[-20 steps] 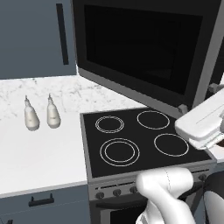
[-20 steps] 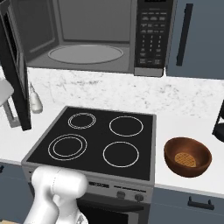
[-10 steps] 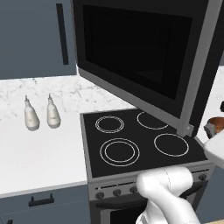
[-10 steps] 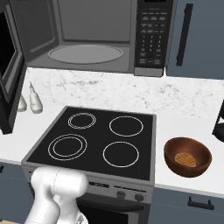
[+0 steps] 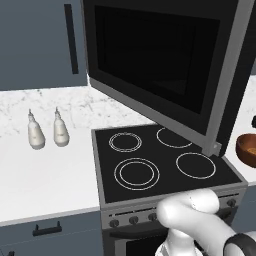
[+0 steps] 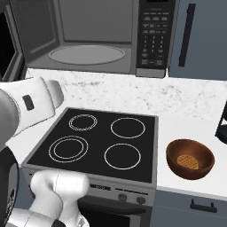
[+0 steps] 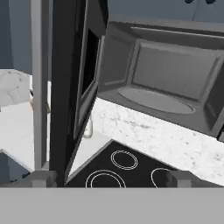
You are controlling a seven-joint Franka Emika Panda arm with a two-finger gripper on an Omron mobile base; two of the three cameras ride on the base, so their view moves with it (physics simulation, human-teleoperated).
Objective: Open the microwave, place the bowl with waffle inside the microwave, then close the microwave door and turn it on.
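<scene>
The microwave door stands wide open; my gripper looks released and empty, probably. I should swing right to the bowl on the counter, descending squarely over its rim.

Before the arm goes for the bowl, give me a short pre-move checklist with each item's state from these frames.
1. Microwave door swung open: ok.
2. Microwave cavity free, turntable bare: ok.
3. Bowl upright on the counter right of the stovetop: ok.
4. Waffle inside the bowl: ok.
5. Hand holding nothing, fingertips apart with nothing between them: ok.
6. Two bottles left of the stovetop, away from the bowl: ok.
</scene>
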